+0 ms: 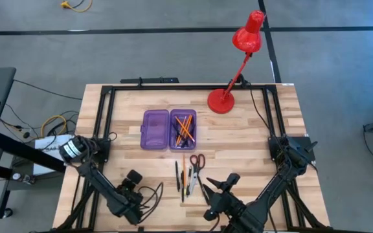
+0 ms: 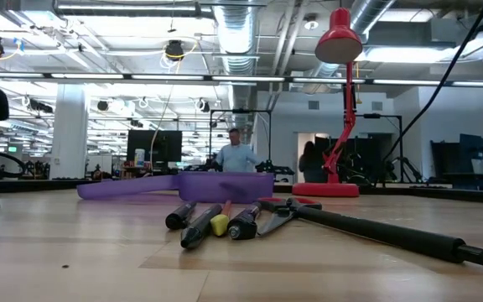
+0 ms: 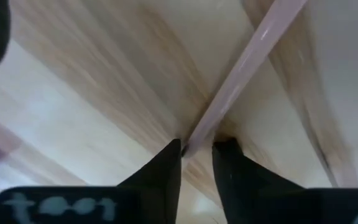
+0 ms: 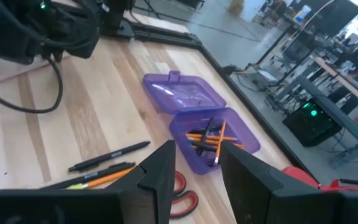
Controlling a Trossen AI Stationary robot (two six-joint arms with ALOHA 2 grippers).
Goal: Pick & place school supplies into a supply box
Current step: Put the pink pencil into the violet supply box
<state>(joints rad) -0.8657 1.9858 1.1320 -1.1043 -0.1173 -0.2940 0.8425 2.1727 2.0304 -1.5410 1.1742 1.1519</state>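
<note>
The purple supply box (image 1: 168, 129) lies open on the table's middle, both halves flat. Its right half (image 4: 211, 140) holds several orange pencils and a dark pen. Nearer me, loose on the wood, lie dark pens (image 1: 177, 176), an orange pencil (image 1: 183, 169) and the red-handled scissors (image 1: 197, 162). My left gripper (image 1: 133, 178) sits low over a thin pale pink pen or pencil, left of these supplies, its fingers (image 3: 169, 168) a little apart. My right gripper (image 1: 228, 183) is right of them, open, pointing toward the box (image 4: 197, 155).
A red desk lamp stands on its round base (image 1: 222, 100) at the far right of the table. A pale pink pen or pencil on the wood runs up to my left fingertips. Black frame rails (image 1: 102, 116) border the table. Bare wood lies left of the box.
</note>
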